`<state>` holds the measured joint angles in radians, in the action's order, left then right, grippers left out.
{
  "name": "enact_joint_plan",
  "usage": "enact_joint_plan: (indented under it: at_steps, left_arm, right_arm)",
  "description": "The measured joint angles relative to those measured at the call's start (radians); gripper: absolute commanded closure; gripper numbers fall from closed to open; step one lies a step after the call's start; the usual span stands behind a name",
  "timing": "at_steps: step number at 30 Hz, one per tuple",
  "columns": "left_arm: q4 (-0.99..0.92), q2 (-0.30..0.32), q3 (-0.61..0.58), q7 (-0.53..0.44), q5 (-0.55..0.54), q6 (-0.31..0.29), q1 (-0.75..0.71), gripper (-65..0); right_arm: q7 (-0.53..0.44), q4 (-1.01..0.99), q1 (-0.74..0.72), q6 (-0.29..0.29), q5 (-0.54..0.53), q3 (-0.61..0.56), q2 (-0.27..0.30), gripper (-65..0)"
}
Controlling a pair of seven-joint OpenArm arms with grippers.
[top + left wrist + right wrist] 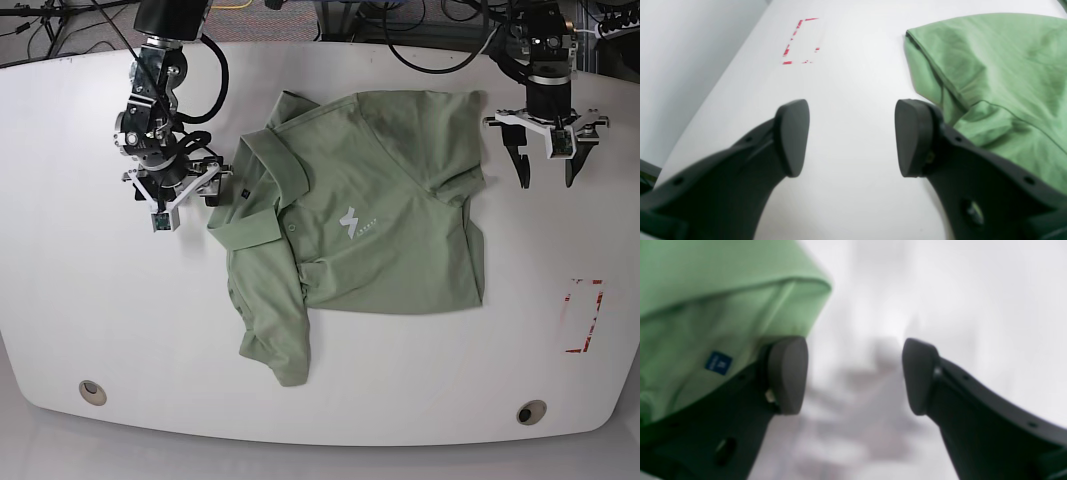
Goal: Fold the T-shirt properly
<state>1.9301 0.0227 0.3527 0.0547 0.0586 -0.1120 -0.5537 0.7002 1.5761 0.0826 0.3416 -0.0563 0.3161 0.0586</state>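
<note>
The left gripper hangs above the white table, its two black fingers spread apart with only bare table surface between them; it holds nothing. Its right-hand finger stands just beside the hem edge of the T-shirt but I see no cloth caught on it. In the left wrist view some red dashed marks lie on the table farther out, and in the base view the same marks sit near the table's edge, well apart from the shirt. The right gripper is on the other side of the table, close to the collar end of the shirt. Its fingers are also spread, and nothing is pinched between them; the gap shows only a blurred pale background. One finger is just beside a fold of green cloth with a small blue label on it, but whether it touches the cloth I cannot tell. The T-shirt lies in the middle of the table, front side up, with the small white logo showing, the collar toward the right gripper and the hem toward the left gripper. One sleeve stretches toward the near edge of the table. Two round holes are set in the table near its front corners.
</note>
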Motion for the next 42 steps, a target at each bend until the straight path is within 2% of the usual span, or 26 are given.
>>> enact_joint_plan:
  at_steps: [3, 11, 21, 23, 29, 42]
  left_arm:
    - [0.0, 0.0, -0.003, 0.002, 0.0, 0.0, -0.001, -38.3]
    - [0.0, 0.0, -0.004, 0.002, 0.0, -0.001, -0.001, -38.2]
    - [0.0, 0.001, -0.005, 0.001, 0.0, 0.0, -0.003, -38.2]
    - [0.0, 0.008, -0.004, -0.003, 0.001, -0.001, -0.009, -38.2]
    - [-0.031, 0.008, -0.004, 0.055, 0.007, -0.008, 0.004, -38.2]
    - [-0.031, 0.011, -0.003, 0.035, 0.008, -0.008, 0.005, -38.3]
  right_arm:
    - [0.016, 0.006, -0.001, 0.006, 0.055, 0.008, 0.0, -44.2]
    - [0.016, 0.021, 0.018, 0.006, 0.042, 0.014, 0.02, -45.2]
    - [0.039, 0.045, 0.046, -0.004, -0.153, -0.021, 0.03, -46.9]
    - [0.034, 0.038, 0.027, 0.001, -0.263, -0.135, 0.03, -45.3]
    - [0.018, 0.032, 0.046, -0.017, -0.237, -0.121, 0.034, -45.2]
    - [0.026, 0.032, 0.043, -0.02, -0.236, -0.121, 0.038, -45.2]
